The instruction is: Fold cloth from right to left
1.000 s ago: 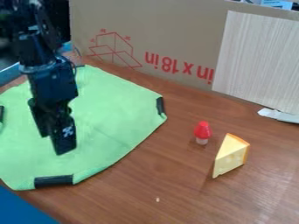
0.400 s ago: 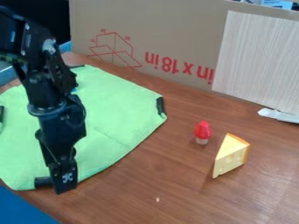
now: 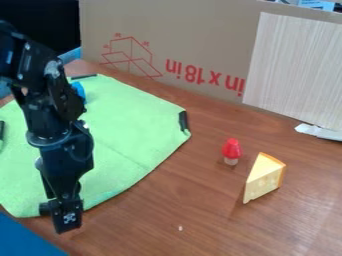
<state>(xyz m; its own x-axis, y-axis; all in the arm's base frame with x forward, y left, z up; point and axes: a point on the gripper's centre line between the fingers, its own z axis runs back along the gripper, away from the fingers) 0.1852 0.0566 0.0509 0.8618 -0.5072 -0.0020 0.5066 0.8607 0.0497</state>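
Note:
The gripper (image 3: 63,217) hangs at the lower left, over the near edge of the cloth, in front of the black strip on that edge. Whether it touches the strip I cannot tell, and most of the strip is hidden behind it. Light green, the cloth (image 3: 127,137) lies flat and spread out on the left of the table. Black strips sit on its edges, one of them at the right corner (image 3: 183,121). The arm covers part of the cloth's left side.
On the wooden table (image 3: 200,220), right of the cloth, stand a small red-topped toy (image 3: 232,150) and a cheese wedge (image 3: 263,179). A cardboard wall (image 3: 200,30) with a pale panel (image 3: 294,70) closes off the back. Something blue (image 3: 27,240) fills the lower-left corner.
The gripper has moved from over the cloth's middle toward the near edge, down in the view, and lately slightly left. The cloth and toys look the same.

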